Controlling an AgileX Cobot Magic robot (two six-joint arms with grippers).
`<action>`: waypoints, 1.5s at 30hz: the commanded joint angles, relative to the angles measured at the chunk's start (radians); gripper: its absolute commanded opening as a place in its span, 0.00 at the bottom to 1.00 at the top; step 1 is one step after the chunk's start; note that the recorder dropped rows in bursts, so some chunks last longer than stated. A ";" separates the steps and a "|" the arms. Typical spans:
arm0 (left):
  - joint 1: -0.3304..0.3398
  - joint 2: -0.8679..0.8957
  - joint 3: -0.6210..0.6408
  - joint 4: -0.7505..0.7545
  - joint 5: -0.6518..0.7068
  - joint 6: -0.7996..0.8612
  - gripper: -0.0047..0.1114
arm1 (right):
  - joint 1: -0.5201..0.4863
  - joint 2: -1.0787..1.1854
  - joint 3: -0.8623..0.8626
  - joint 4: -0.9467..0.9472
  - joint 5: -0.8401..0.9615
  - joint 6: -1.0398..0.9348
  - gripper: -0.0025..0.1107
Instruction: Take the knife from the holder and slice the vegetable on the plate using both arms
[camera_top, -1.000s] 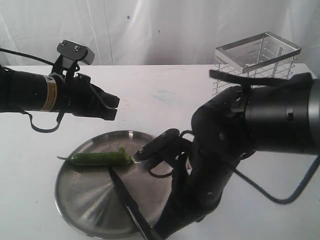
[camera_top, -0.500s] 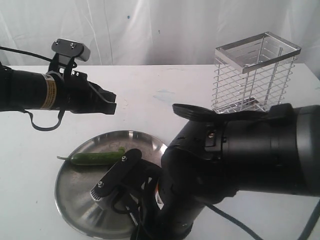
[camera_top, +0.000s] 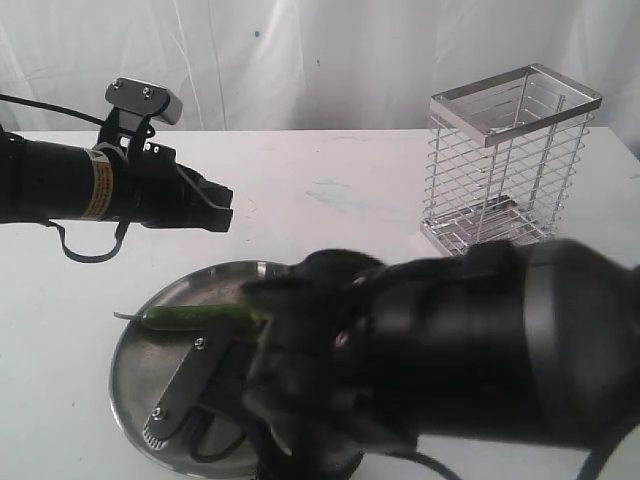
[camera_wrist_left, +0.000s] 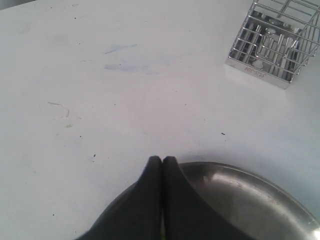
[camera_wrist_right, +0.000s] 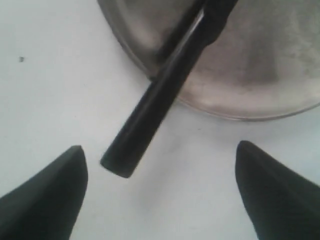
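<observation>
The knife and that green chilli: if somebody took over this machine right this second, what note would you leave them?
Left gripper: shut, empty, hovering by the plate rim.
Right gripper: open, holding nothing.
Knife: lies loose below the right gripper's fingers, blade end on the plate, handle jutting past the rim.
Chilli: on the plate, partly hidden by the right arm.
Holder: on the table, apart from the plate.
Done: knife is out of the holder.
Left: no finished cut visible; check, then probably regrip and slice.
</observation>
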 joint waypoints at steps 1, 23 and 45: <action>-0.005 -0.002 0.005 0.009 0.005 0.004 0.04 | 0.091 0.055 -0.049 -0.256 0.089 0.323 0.69; -0.005 -0.002 0.005 0.009 -0.010 0.000 0.04 | 0.153 0.267 -0.066 -0.330 0.316 0.531 0.69; -0.005 -0.002 0.005 0.018 -0.037 -0.006 0.04 | 0.153 0.268 -0.066 -0.384 0.173 0.602 0.69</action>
